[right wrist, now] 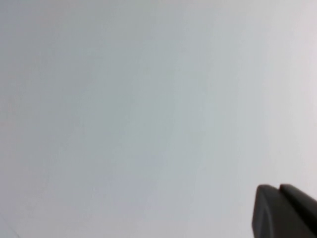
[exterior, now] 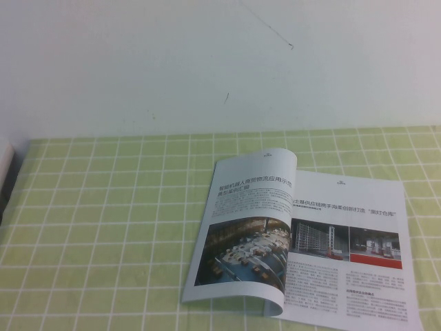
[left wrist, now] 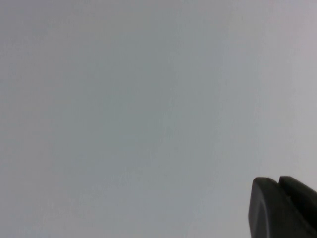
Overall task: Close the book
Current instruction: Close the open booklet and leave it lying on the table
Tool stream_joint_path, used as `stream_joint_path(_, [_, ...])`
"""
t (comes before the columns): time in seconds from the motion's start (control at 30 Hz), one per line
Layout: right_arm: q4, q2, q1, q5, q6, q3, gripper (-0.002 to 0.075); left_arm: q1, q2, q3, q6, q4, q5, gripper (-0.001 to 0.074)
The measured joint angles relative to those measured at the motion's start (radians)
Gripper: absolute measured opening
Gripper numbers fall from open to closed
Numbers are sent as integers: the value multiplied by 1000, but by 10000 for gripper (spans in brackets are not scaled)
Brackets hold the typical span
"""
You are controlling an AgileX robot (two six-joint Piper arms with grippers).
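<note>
An open book (exterior: pixel 303 241) lies on the table at the right front in the high view. Its left page (exterior: pixel 248 227) arches upward and carries a large photo; its right page (exterior: pixel 358 276) lies flat with text and small pictures. Neither arm appears in the high view. In the left wrist view my left gripper (left wrist: pixel 278 179) shows only as two dark fingertips pressed together against a plain white wall. My right gripper (right wrist: pixel 279 187) looks the same in the right wrist view, tips together and nothing between them. The book is not visible in either wrist view.
A green checked tablecloth (exterior: pixel 103 221) covers the table. A white wall (exterior: pixel 207 62) rises behind it. A pale object (exterior: pixel 4 165) pokes in at the left edge. The book's right page reaches near the front right edge of the picture.
</note>
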Motion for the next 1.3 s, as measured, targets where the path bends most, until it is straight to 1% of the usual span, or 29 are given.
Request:
stream_joint_path(0.1, [0,12,0,217,2,-130,-2,0,0,0,-31,-2,-9,-3])
stream_joint_path(0.2, [7,71,0,369,42,-252,-2,0,0,0,-35,8,-14,-3])
stream_joint_path(0.27, [28,131,0,475,65,-317,-2,0,0,0,-35,8,-14,-3])
stream_joint_path(0.37, [83,244,0,629,44,-378,-2,0,0,0,-44,-2,-3,-3])
stream_joint_path(0.43, [139,325,0,737,-33,-398,-2,0,0,0,-74,2,30,-3])
stream_joint_path(0.5, [227,410,0,831,-139,-410,-2,0,0,-2,-117,58,116,-3])
stream_joint_path(0.57, [337,505,0,922,-279,-423,-2,0,0,-43,-186,166,265,-3])
stream_joint_path(0.6, [373,543,0,944,-323,-425,-2,0,0,-81,-246,218,356,-3])
stream_joint_path(0.63, [442,589,0,981,-408,-429,-2,0,0,-124,-299,250,425,-3])
stream_joint_path(0.73, [580,733,0,1035,-575,-436,-2,0,17,-252,-448,308,626,-3])
stream_joint_path(0.8, [639,822,0,1055,-634,-443,-2,0,68,-350,-482,317,771,-3])
stream_joint_path(0.9, [697,974,0,1059,-684,-451,-2,0,178,-454,-455,301,967,-3])
stream_joint_path(1.0, [726,1119,0,1053,-743,-467,-2,0,316,-532,-327,227,1103,-3])
stream_joint_path(1.1, [755,1256,0,1035,-797,-483,-2,0,441,-561,-180,150,1133,-4])
stream_joint_path(1.27, [813,1414,0,976,-888,-499,-2,0,623,-563,-140,19,1105,-3])
stream_joint_path(1.3, [828,1440,0,958,-904,-499,-2,-2,653,-565,-105,-16,1105,-3])
